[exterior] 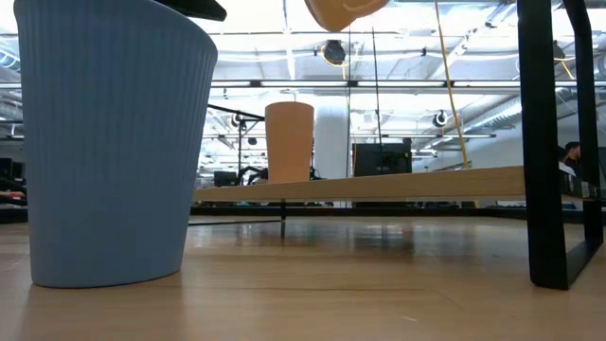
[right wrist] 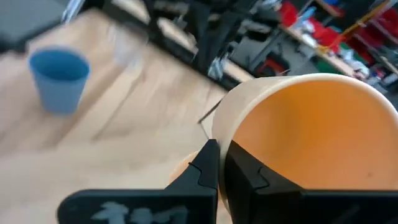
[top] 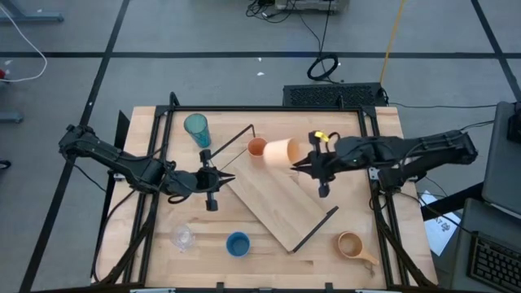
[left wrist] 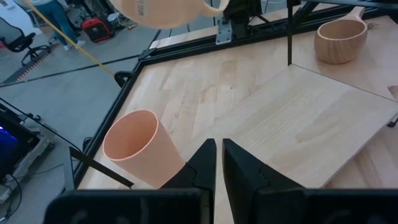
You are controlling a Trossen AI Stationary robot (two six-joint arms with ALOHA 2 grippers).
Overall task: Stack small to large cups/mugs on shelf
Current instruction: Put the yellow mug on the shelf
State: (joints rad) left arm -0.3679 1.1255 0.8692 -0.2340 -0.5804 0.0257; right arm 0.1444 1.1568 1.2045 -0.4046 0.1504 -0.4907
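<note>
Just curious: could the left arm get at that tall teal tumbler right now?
Probably yes. The teal tumbler stands in the open off to one side of the left fingers, which hold nothing, and nothing lies between them.

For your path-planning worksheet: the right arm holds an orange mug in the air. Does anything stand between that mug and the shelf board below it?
Nothing visible blocks it. The orange mug hangs in the right gripper above the shelf board. The small orange cup already stands on the board's far end, beside the mug; the rest of the board is bare.

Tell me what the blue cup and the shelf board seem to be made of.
The blue cup looks like matte plastic: fine vertical ribs, even colour, no shine. The shelf board looks like pale, smooth-sanded wood with visible grain; whether solid or veneer is unclear.
</note>
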